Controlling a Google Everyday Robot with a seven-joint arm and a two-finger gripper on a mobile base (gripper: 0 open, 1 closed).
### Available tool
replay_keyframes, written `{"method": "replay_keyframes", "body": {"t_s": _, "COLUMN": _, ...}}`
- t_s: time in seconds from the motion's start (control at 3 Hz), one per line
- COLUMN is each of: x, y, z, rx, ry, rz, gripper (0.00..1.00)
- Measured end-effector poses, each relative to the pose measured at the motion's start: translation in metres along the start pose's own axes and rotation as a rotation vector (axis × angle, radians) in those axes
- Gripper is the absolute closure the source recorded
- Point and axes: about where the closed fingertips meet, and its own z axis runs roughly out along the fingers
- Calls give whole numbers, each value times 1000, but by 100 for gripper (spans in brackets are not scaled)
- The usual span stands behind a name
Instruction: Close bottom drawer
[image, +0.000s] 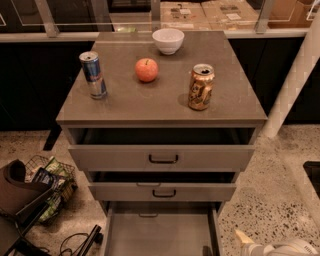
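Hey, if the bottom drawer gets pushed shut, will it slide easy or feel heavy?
Probably easy: the bottom drawer shows only a bare tray, so it is likely light. It looks stiff and should slide straight back rather than flex. The hand sits at lower right beside it, so an off-centre push might skew it.
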Motion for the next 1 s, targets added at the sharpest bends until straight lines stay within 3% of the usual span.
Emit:
{"method": "replay_keyframes", "body": {"t_s": 0.33, "x": 7, "y": -7, "z": 27, "rx": -12, "ry": 10, "rz": -33, "gripper": 0}}
{"method": "replay_keyframes", "body": {"t_s": 0.67, "x": 9, "y": 12, "z": 61, "rx": -60, "ry": 38, "rz": -91, "gripper": 0}}
{"method": "replay_keyframes", "body": {"t_s": 1.0, "x": -10, "y": 44, "z": 102, "rx": -103, "ry": 40, "rz": -141, "gripper": 0}}
